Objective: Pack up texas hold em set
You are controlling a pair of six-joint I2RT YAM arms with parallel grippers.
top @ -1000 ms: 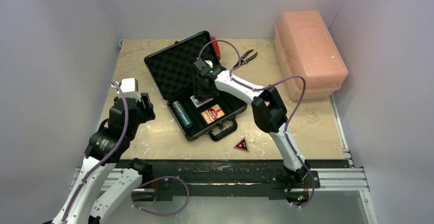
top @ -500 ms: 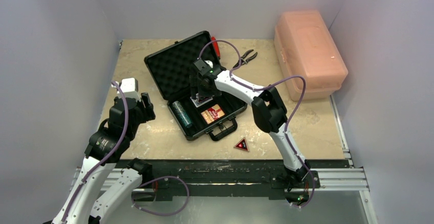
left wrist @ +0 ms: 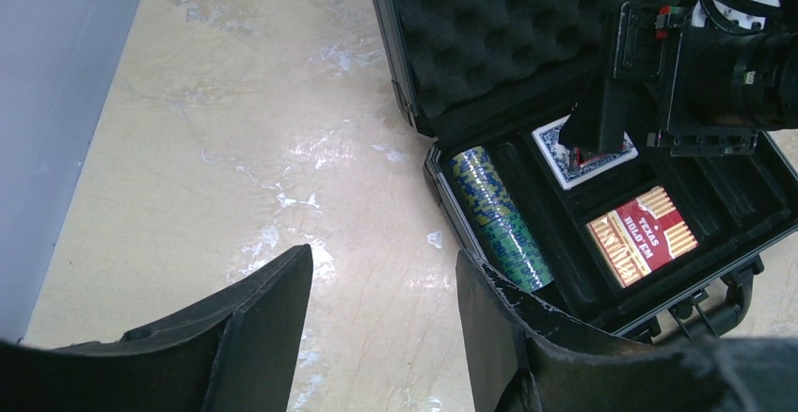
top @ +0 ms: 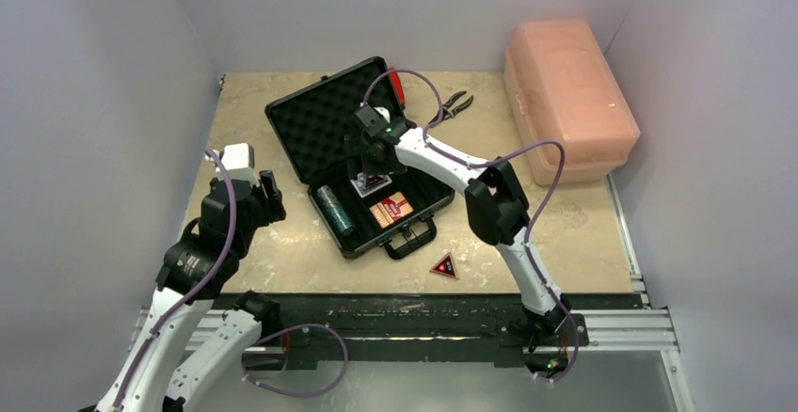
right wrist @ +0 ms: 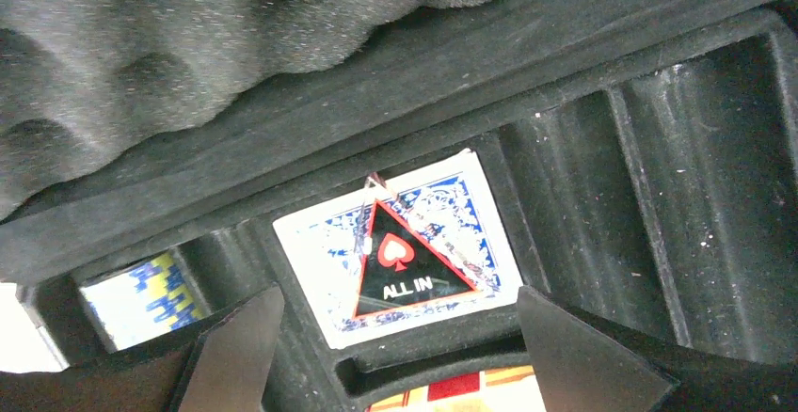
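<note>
Right wrist view: the right end effector (right wrist: 395,329), fingers apart, has risen off the triangle (right wrist: 406,266) it left on the blue deck (right wrist: 309,241) in the case (top: 315,130); a second triangle (top: 443,266) waits on the tabletop (top: 565,229).

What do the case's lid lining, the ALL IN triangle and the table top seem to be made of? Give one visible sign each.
Lid lining: soft matte black foam, by its egg-crate bumps.
ALL IN triangle: probably glossy clear-edged plastic; its rim glints.
Table top: beige, veined, shiny like polished stone, possibly laminate.
</note>
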